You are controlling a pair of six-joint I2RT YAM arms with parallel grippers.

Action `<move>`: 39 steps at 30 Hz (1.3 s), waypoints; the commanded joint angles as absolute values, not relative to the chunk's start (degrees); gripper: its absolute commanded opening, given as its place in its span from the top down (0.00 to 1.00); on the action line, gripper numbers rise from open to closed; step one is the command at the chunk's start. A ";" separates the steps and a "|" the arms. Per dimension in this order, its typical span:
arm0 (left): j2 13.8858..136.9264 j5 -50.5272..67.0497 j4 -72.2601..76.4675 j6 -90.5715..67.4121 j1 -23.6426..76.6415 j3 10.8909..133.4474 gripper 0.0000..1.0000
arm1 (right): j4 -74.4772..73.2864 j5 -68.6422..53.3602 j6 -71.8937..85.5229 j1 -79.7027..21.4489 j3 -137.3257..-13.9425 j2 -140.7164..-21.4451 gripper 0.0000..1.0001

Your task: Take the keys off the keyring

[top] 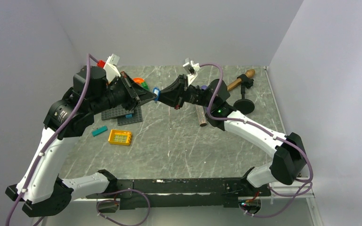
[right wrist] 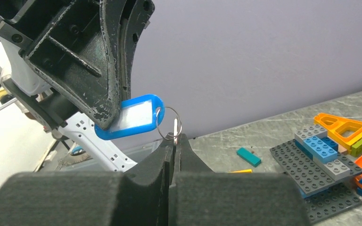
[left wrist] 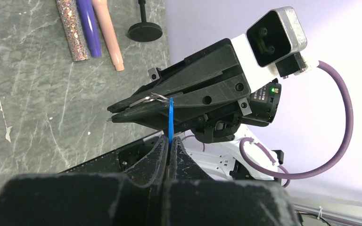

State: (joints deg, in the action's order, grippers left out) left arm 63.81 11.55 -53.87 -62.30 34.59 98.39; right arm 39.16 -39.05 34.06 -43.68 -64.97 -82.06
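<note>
Finds keyring [top: 156,93] mid-air over bench [top: 179,141] centre, well apart from the walls and the brick pile [top: 122,113], clamped in fully closed left claw [top: 152,96]. Finds right claw [top: 163,99] closed tight on key on metal ring [left wrist: 153,98] threaded through keyring's end, claw tips nearly meeting. Shows only a thin blue edge in left wrist view; shows flat face and white label in right wrist view.

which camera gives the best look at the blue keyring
Right wrist: the keyring shows face-on and large, with its metal ring threaded through its end. The left wrist view catches it edge-on, as just a thin blue strip. The top view shows only a small blue speck between the arms.
</note>
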 commanded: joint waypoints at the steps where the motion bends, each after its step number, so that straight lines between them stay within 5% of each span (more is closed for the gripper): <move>1: 62.17 10.69 -52.05 -63.28 34.69 99.23 1.00 | 42.35 -40.79 34.96 -43.82 -65.80 -79.09 1.00; 8: 61.88 8.29 -54.33 -59.91 34.46 99.14 0.85 | 30.08 -47.07 37.90 -43.85 -67.02 -76.69 1.00; 14: 61.66 7.94 -56.33 -53.64 33.58 98.90 0.38 | 13.25 -52.11 38.80 -43.80 -68.31 -74.76 1.00; 17: 61.72 8.34 -57.65 -48.00 32.83 100.01 0.27 | 5.53 -52.75 36.52 -43.84 -68.96 -72.92 1.00; 28: 58.73 34.84 -49.76 -25.01 32.26 93.42 0.27 | -22.94 -56.37 30.06 -43.91 -77.98 -72.75 1.00; 39: 56.96 49.14 -38.22 -25.62 32.23 88.51 0.26 | -13.06 -57.25 36.72 -44.63 -75.88 -66.97 1.00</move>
